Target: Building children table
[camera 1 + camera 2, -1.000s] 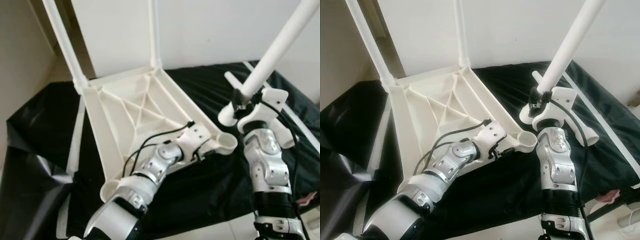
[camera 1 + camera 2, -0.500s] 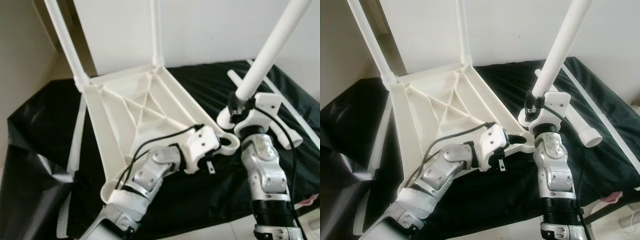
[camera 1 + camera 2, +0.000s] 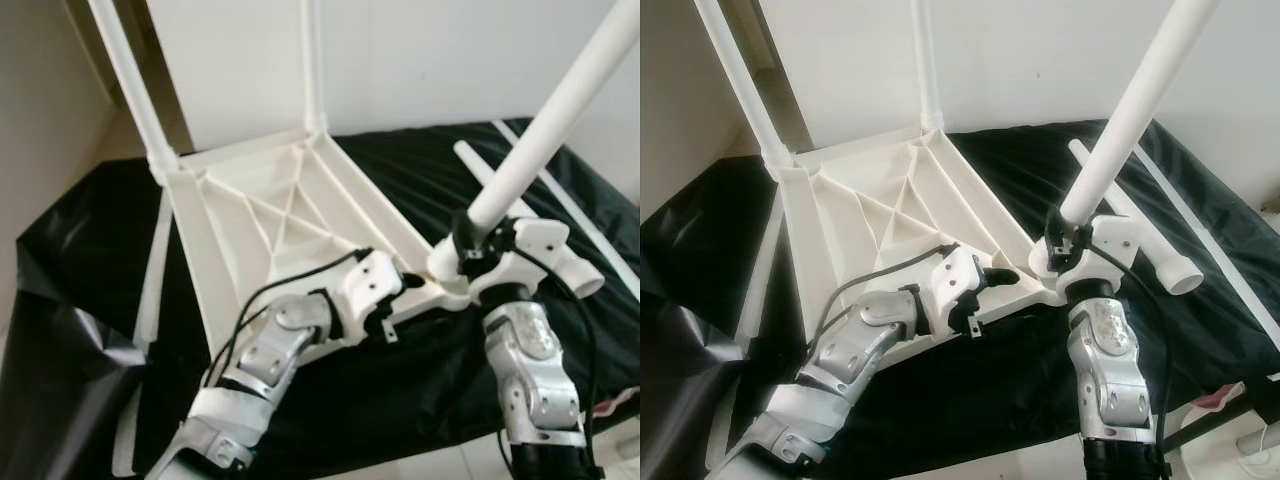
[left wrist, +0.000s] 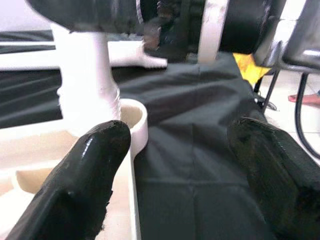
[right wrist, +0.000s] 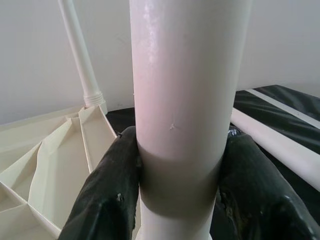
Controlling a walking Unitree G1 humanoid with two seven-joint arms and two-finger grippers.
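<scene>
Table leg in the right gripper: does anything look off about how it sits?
The held table leg leans instead of standing upright like the two fitted legs, its foot at the tabletop's corner socket. The right gripper clamps it.

A plain room in a home, probably a spare corner used for assembly. Bare white walls rise at the far side, pale floor tiles lie at the near right, and a black sheet is spread under a white plastic children's table lying upside down.
</scene>
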